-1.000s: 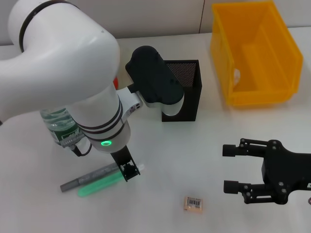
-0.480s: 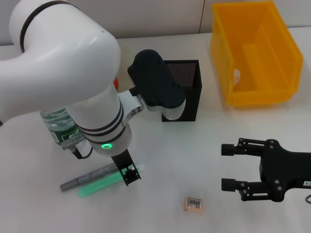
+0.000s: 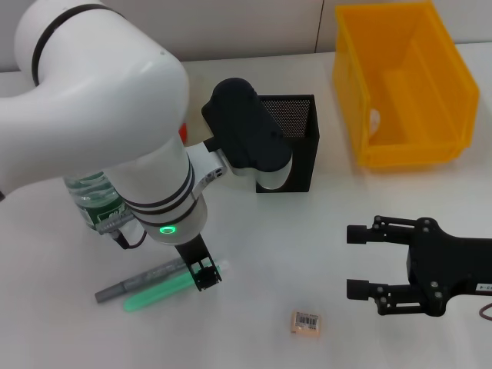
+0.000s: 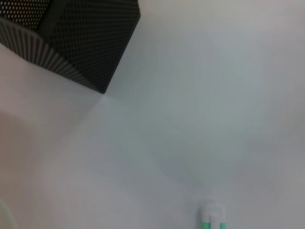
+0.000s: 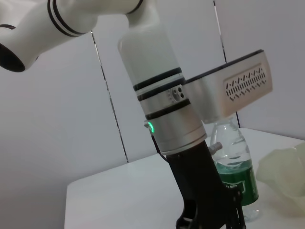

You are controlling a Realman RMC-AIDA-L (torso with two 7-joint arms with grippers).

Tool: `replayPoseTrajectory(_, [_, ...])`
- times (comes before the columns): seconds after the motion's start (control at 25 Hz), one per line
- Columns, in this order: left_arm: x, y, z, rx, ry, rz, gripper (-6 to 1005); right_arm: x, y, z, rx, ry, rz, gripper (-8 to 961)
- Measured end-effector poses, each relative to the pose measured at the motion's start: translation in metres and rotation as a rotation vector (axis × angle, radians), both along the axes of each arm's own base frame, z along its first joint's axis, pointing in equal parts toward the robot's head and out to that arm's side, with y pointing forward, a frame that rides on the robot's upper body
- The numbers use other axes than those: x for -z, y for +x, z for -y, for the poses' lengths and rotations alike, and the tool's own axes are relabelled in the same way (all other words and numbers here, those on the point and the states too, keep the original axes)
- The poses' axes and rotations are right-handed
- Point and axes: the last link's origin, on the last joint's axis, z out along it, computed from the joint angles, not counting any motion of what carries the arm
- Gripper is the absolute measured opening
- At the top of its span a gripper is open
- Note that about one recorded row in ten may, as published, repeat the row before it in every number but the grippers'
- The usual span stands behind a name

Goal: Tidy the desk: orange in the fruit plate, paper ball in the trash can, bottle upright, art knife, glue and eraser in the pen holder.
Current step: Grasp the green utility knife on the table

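While the left gripper (image 3: 203,274) is down at the desk (image 3: 307,238) with its black fingers on the white-capped end of the green glue stick (image 3: 165,288), the head view does not show clearly whether they are clamped on it or merely touching, so I cannot tell. Just beside the glue stick, on its far side from the gripper's tip, lies the grey art knife (image 3: 131,284), parallel to it. Behind the left arm's wrist stands the bottle (image 3: 96,201), upright, green label showing; the right wrist view shows the same bottle (image 5: 233,167) behind the left arm, with the pale-green fruit plate (image 5: 283,164) next to it. Beyond the left gripper, past the arm's black elbow housing, stands the black mesh pen holder (image 3: 296,138), which also fills a corner of the left wrist view (image 4: 71,43). Spread wide, the right gripper (image 3: 357,261) hovers with its jaws pointing toward the left arm, and the eraser (image 3: 306,323) lies near it, closer to the robot than its lower finger and apart from it. Well behind the right gripper sits the yellow trash can (image 3: 407,84) with the paper ball (image 3: 374,120) against its inner wall.
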Motion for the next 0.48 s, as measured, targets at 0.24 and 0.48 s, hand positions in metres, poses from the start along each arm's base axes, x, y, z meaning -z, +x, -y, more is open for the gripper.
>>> replayPoseTrajectory(0.24, [0.0009,-0.0059,-0.003,-0.01,0.003,-0.015,320,0.0021,-0.0016,-0.0026,0.001,-0.003,-0.003,764])
replayPoseTrajectory(0.48, [0.0017,-0.0071,-0.003,-0.007,-0.008,-0.015,319,0.0048,-0.0041,-0.0061,0.001,-0.008,-0.008,764])
